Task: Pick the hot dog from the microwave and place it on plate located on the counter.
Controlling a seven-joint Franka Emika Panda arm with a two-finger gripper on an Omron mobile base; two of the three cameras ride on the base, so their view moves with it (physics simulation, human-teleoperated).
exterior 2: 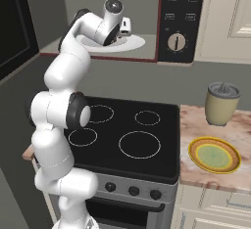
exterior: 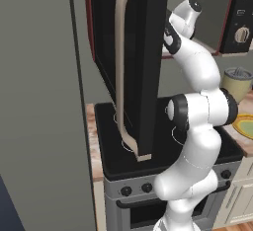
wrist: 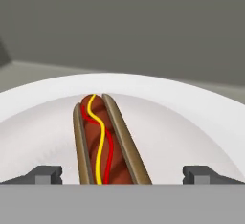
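Lying between open claw (wrist: 122,175) tips: hot dog (wrist: 103,144), on white dish (wrist: 191,122).

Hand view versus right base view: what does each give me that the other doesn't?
Hand view: the hot dog with its red and yellow stripes, lying between the open hand's fingertips. Right base view: the plate on the counter, a beige juicer, the stovetop and the microwave knob. Both: the white dish in the microwave cavity.
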